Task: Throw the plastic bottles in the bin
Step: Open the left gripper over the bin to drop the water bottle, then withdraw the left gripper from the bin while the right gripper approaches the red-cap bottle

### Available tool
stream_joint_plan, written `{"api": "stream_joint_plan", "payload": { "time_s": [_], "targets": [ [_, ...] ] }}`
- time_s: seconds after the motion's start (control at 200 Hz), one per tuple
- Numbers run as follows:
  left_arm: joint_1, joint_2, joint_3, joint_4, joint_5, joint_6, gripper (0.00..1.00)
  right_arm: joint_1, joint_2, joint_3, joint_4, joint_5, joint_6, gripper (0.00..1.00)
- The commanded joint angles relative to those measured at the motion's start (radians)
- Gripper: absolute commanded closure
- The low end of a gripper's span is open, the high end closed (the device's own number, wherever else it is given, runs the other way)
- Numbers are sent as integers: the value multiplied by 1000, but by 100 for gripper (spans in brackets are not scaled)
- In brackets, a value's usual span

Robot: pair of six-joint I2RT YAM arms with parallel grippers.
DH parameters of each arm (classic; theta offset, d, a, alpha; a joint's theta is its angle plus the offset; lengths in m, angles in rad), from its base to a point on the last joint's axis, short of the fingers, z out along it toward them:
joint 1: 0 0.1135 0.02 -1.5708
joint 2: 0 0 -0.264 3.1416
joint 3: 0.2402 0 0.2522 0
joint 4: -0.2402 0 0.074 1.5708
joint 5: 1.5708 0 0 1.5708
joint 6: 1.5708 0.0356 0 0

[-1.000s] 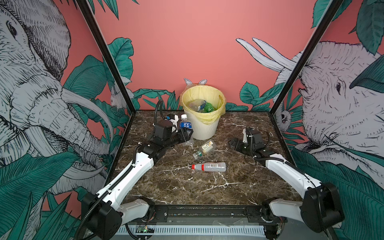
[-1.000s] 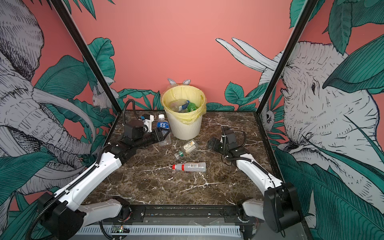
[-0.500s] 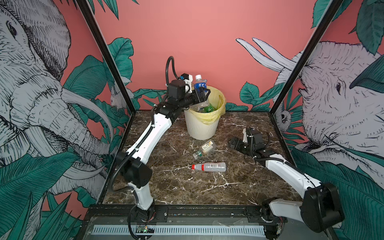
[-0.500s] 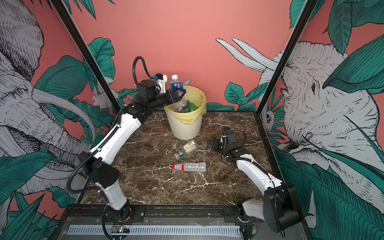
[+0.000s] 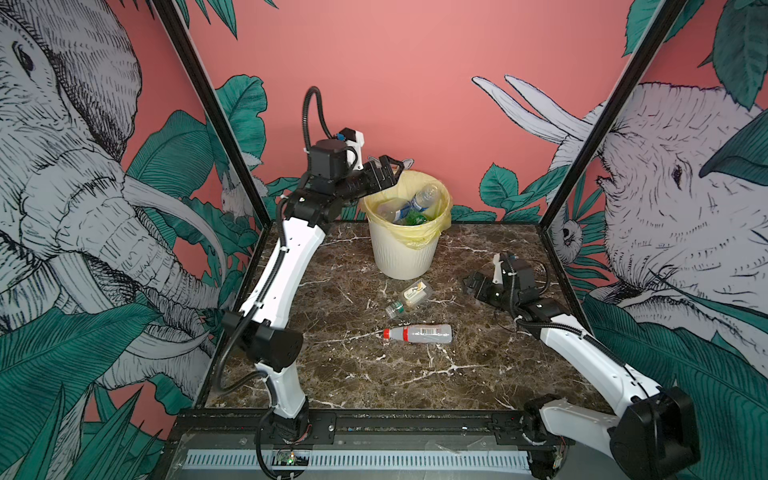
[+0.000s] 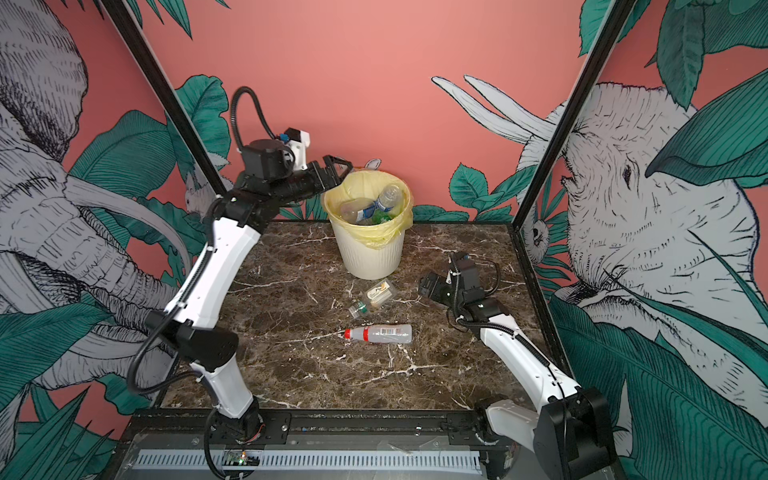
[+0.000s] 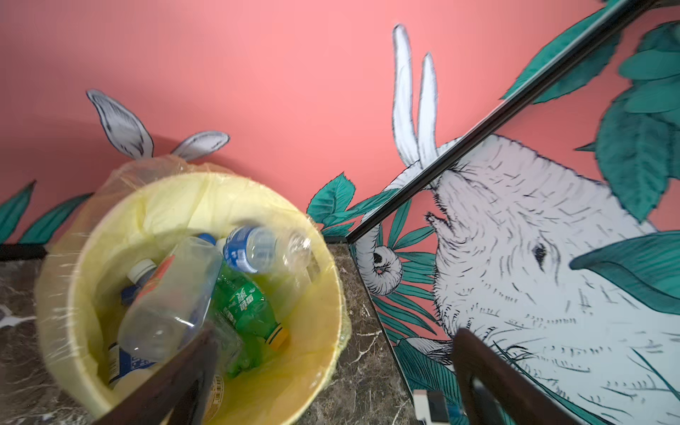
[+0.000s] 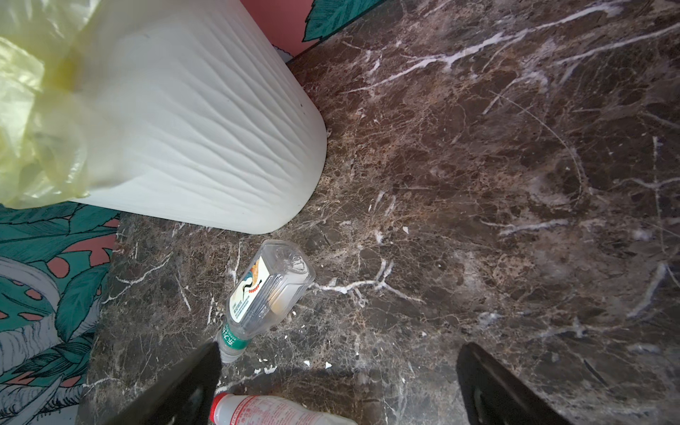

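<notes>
The bin (image 5: 401, 253) (image 6: 368, 257), cream and ribbed with a yellow bag, stands at the back of the marble table. Several plastic bottles lie inside, among them a blue-labelled one (image 7: 257, 250) (image 5: 422, 199) and a green one (image 7: 243, 305). My left gripper (image 5: 388, 166) (image 7: 336, 333) hangs open and empty over the bin's left rim. A squat clear bottle (image 5: 411, 297) (image 8: 268, 287) and a red-capped bottle (image 5: 419, 333) (image 8: 272, 410) lie on the table in front of the bin. My right gripper (image 5: 478, 286) (image 8: 342, 349) rests low to their right, open and empty.
Black frame posts (image 5: 582, 137) and printed wall panels close in the table on both sides and at the back. The bin's wall (image 8: 184, 128) is close to my right gripper. A black rail (image 5: 395, 424) runs along the table's front edge.
My left arm rose from the table beside the bin to above its rim with the blue-labelled bottle, then opened; that bottle now lies in the bin. The right arm has moved only slightly.
</notes>
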Motion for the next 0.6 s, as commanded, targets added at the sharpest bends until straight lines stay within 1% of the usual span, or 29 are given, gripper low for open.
{"api": "stream_joint_plan", "payload": {
  "time_s": [0.0, 0.15, 0.28, 0.43, 0.595],
  "targets": [
    [12, -136, -92, -32, -17, 60, 1, -4, -6, 26, -9, 4, 11, 1],
    [51, -275, -319, 26, -17, 59, 0, -4, -13, 15, -7, -2, 54, 1],
    [89, -356, -470, 56, -4, 48, 0, -4, -22, 12, -16, 3, 98, 1],
    [118, -418, -595, 80, 19, 44, 0, -3, -44, 2, -26, 22, 170, 1],
    [129, -466, -688, 81, 20, 67, 0, -3, -84, -35, -20, 46, 276, 1]
  ]
}}
